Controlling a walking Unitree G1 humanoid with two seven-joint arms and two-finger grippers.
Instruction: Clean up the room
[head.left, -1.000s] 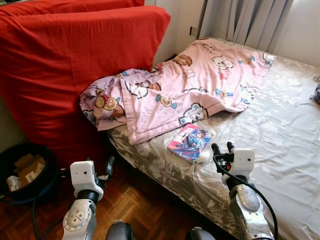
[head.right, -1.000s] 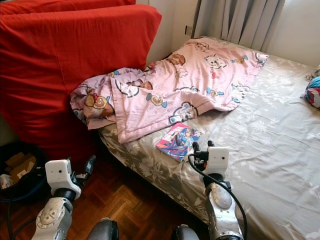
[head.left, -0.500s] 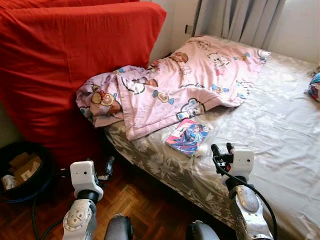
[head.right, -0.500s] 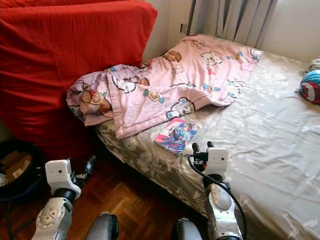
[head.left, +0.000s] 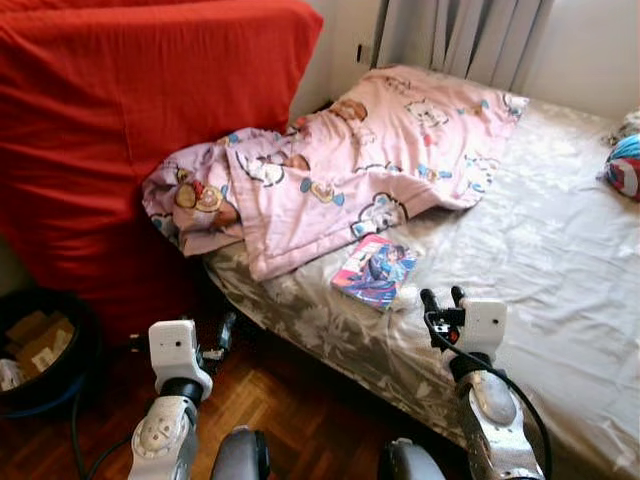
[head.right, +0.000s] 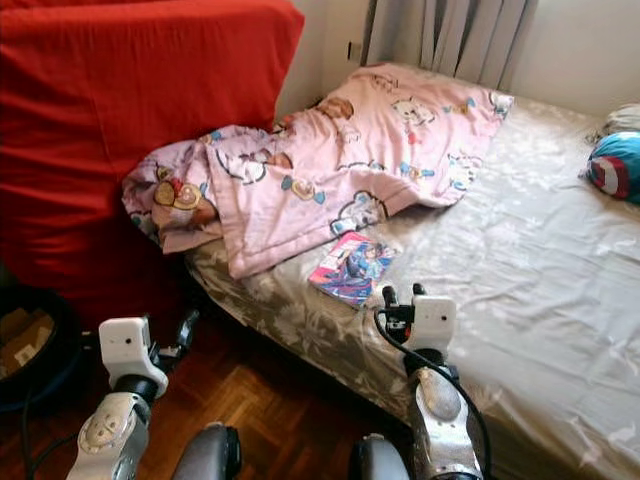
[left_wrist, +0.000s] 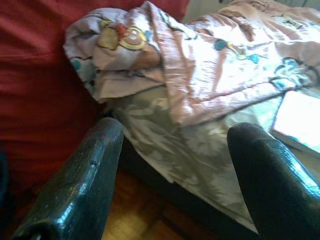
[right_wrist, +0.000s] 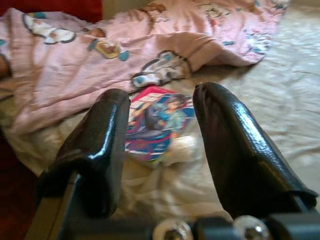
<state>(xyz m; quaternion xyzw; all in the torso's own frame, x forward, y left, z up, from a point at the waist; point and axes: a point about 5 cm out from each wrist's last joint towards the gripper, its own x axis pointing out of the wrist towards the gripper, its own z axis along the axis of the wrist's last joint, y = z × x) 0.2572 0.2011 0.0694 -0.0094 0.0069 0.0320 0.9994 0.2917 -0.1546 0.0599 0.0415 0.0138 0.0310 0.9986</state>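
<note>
Clearly the right gripper (head.left: 445, 298) is nearer: the book (head.left: 374, 271) lies flat on the bed (head.left: 560, 250) just ahead of its released, empty jaws, slightly toward the robot's left, its long axis angled toward the pink blanket (head.left: 370, 160). The blanket's edge and a small white crumpled thing lie close by it. The left gripper (head.left: 222, 330) hangs released over the floor (head.left: 290, 420).

Silver arms, white wrist blocks, black claws
</note>
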